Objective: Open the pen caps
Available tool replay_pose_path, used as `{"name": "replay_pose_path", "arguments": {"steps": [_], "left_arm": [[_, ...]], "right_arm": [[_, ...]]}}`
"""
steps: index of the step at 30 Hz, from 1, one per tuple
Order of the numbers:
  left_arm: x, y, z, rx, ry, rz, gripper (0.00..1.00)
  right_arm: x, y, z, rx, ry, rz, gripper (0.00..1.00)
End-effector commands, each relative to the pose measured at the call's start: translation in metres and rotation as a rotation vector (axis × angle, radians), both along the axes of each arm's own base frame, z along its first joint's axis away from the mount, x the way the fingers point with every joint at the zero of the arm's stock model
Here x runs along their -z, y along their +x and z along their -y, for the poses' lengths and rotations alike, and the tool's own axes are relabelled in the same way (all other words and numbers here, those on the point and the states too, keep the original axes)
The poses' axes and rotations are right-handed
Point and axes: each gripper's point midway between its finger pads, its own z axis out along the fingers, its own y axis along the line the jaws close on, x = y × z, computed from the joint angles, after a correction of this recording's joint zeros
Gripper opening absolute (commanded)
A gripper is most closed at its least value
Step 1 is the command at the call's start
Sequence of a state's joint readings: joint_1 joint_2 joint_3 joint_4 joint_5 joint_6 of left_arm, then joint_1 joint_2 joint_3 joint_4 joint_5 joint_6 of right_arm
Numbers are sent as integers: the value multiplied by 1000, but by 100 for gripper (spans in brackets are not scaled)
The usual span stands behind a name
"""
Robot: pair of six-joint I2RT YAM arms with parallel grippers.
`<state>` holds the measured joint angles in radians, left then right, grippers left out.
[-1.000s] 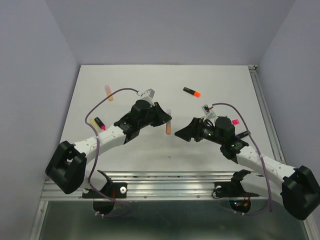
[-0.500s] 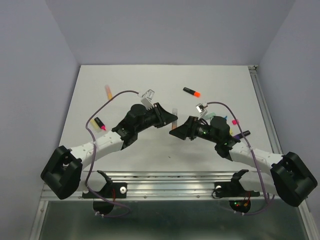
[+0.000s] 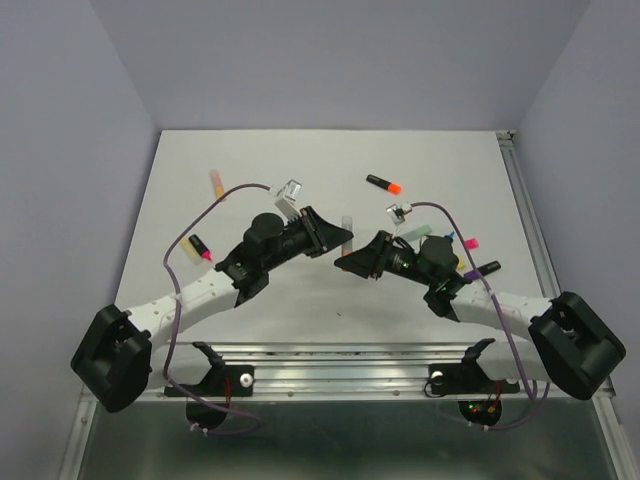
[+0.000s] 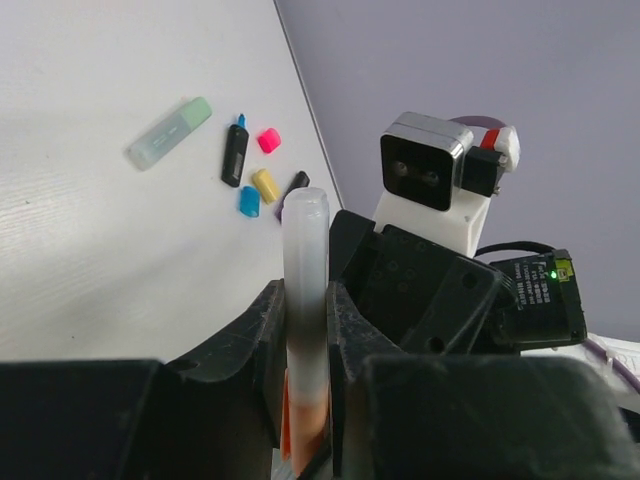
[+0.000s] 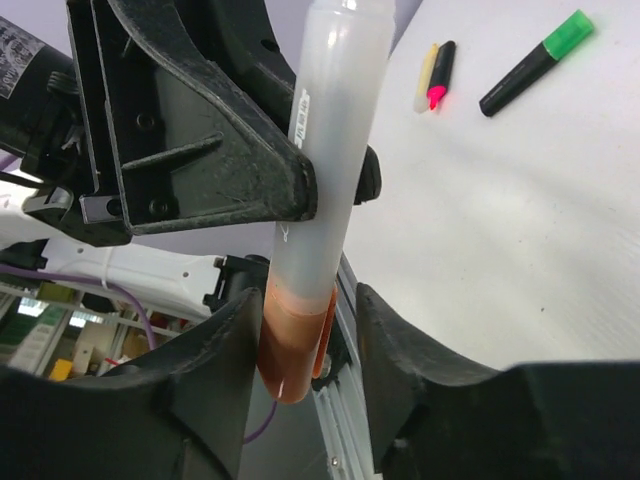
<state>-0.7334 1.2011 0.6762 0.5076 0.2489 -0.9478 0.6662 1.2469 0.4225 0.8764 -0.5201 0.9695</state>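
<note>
The orange cap (image 5: 295, 350) sits on the end of a pale pastel highlighter (image 4: 305, 240), which is held up above the white table (image 3: 300, 160), between the two arms. The right gripper (image 5: 305, 300) has the cap between its fingers. Its jaws stand apart: one finger lies against the cap, and a narrow dark gap shows on the other side. The left gripper (image 4: 305, 295) is clamped firmly on the highlighter's translucent barrel, just above the cap, and the rest of the barrel stands out past its fingers.

In the top view, a black highlighter with an orange cap (image 3: 383, 183) lies beyond the held highlighter and slightly to its right. Well to its left lie a pastel highlighter (image 3: 215, 184) and a black pen with a pink tip (image 3: 198, 246).

Beyond the held highlighter, the left wrist view shows a cluster: a pastel green highlighter (image 4: 170, 133), an uncapped black barrel with a blue tip (image 4: 234, 155), and loose pink (image 4: 268, 140), yellow (image 4: 265, 185) and blue (image 4: 249, 201) caps. The right wrist view shows a green-capped black highlighter (image 5: 535, 62) lying on the table behind it.
</note>
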Motion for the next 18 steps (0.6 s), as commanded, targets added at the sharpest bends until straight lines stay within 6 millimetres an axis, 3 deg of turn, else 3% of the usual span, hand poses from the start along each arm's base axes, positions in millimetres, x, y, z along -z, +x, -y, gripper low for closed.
{"name": "replay_pose_path", "arguments": {"steps": [1, 4, 5, 9, 16, 18], "left_arm": [[-30, -4, -5, -15, -76, 80, 0], [-27, -3, -7, -29, -76, 66, 0], [-27, -2, -8, -41, -83, 57, 0], [-32, 13, -15, -132, -92, 61, 0], [-48, 91, -47, -352, -52, 79, 0], [-42, 112, -64, -441, -18, 67, 0]], "right_arm": [[-17, -11, -4, -44, 65, 59, 46], [-18, -17, -9, -84, 66, 62, 20], [-17, -18, -11, -93, 68, 56, 1], [-23, -36, -17, -181, 87, 85, 1], [-18, -76, -18, -298, 65, 56, 1], [-12, -91, -16, -327, 62, 23, 1]]}}
